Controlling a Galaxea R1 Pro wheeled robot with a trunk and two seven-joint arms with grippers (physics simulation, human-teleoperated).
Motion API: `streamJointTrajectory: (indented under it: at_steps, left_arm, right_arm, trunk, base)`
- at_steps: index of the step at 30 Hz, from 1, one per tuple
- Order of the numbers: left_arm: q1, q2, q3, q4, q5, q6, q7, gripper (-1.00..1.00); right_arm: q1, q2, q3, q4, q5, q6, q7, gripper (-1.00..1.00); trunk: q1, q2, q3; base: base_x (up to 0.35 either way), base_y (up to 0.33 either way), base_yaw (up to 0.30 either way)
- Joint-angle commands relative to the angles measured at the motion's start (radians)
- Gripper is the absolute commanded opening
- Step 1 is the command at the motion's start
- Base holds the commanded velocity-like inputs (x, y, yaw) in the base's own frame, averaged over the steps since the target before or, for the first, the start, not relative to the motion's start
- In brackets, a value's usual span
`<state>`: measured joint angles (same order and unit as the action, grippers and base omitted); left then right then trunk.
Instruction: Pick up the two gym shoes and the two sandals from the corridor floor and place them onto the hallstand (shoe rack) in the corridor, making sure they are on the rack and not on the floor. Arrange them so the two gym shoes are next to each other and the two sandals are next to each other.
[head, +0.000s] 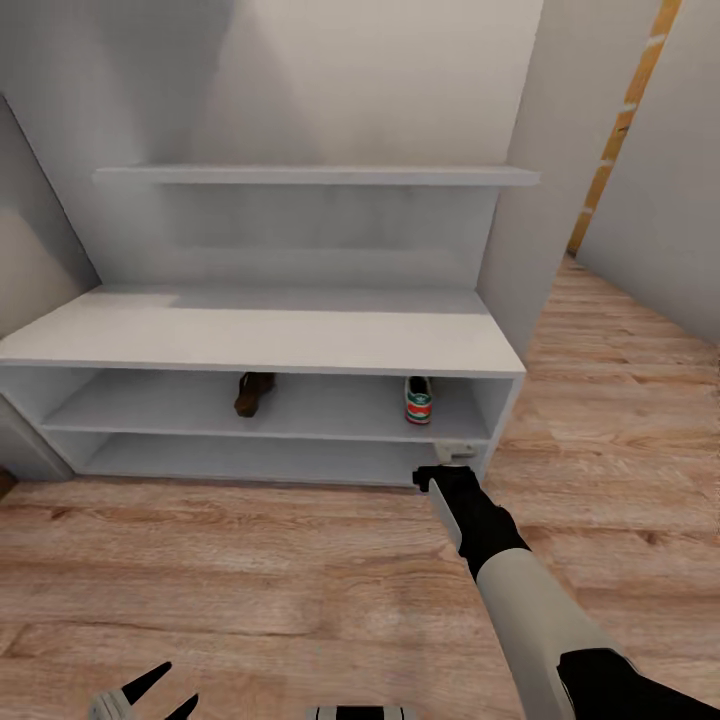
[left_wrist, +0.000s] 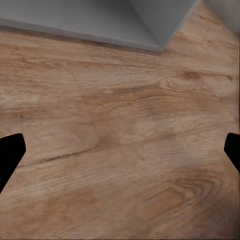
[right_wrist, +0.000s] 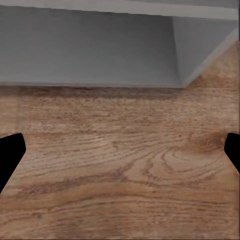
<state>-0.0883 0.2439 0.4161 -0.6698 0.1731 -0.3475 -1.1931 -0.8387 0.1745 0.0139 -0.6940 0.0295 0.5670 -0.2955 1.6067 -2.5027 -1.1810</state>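
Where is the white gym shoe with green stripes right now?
In the head view, the white green-striped gym shoe stands on the pale grey shoe rack's upper open shelf, near its right end, well right of the brown sandal.

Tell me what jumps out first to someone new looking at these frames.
The pale hallstand fills the middle of the head view, with one brown sandal and one gym shoe set far apart on its upper open shelf. The right arm reaches to the rack's lower right corner, its right gripper low over the wood floor. The left gripper sits at the bottom edge, jaws spread.
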Motion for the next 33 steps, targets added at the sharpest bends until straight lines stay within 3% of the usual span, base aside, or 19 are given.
streamJointTrajectory:
  at_steps: [1, 15, 19, 24, 25, 29, 30, 31, 33]
  left_arm:
    - [-0.001, 0.000, 0.001, 0.001, 0.002, -0.005, -0.004, 1.00]
    - [-0.001, 0.000, 0.002, 0.007, 0.002, -0.005, 0.003, 1.00]
    - [-0.001, 0.000, 0.002, 0.009, 0.002, -0.004, 0.006, 1.00]
    - [-0.001, 0.000, 0.003, 0.011, 0.002, -0.003, 0.008, 1.00]
    - [-0.001, -0.002, 0.003, 0.012, 0.002, -0.002, 0.019, 1.00]
    - [-0.001, -0.004, 0.002, 0.013, 0.002, -0.004, 0.053, 1.00]
    - [-0.001, -0.006, 0.002, 0.013, 0.003, -0.005, 0.079, 1.00]
    - [-0.001, -0.007, 0.001, 0.013, 0.002, -0.005, 0.094, 1.00]
    - [-0.001, -0.008, 0.002, 0.013, 0.002, -0.005, 0.108, 1.00]
  right_arm:
    - [0.000, 0.000, 0.001, -0.001, 0.003, 0.007, -0.002, 1.00]
    - [0.022, 0.000, 0.002, 0.046, 0.007, -0.006, 0.006, 1.00]
    - [0.056, 0.000, 0.003, 0.114, 0.008, -0.074, 0.009, 1.00]
    - [0.086, -0.008, 0.004, 0.199, 0.011, -0.218, 0.023, 1.00]
    - [0.102, -0.058, 0.004, 0.297, 0.011, -0.349, 0.077, 1.00]
    - [0.110, -0.131, 0.005, 0.430, 0.011, -0.495, 0.209, 1.00]
    - [0.112, -0.184, 0.005, 0.502, 0.011, -0.567, 0.304, 1.00]
    - [0.113, -0.222, 0.005, 0.544, 0.010, -0.608, 0.368, 1.00]
    - [0.114, -0.257, 0.005, 0.582, 0.009, -0.644, 0.432, 1.00]
  trunk:
    - [-0.001, 0.000, -0.001]
    - [-0.001, 0.000, -0.001]
    - [-0.001, 0.000, -0.001]
    - [-0.001, 0.000, -0.001]
    - [-0.001, 0.000, -0.001]
    - [-0.001, 0.000, -0.001]
    - [-0.001, 0.000, -0.001]
    - [-0.001, 0.000, -0.001]
    - [-0.001, 0.000, -0.001]
  base:
    - [-0.336, 0.000, 0.000]
    - [-0.330, 0.000, 0.000]
    - [-0.170, 0.000, 0.000]
    - [-0.064, 0.000, 0.000]
    - [-0.016, 0.000, 0.000]
    - [-0.008, 0.000, 0.000]
    - [-0.002, 0.000, 0.000]
    - [-0.002, 0.000, 0.000]
    - [-0.001, 0.000, 0.000]
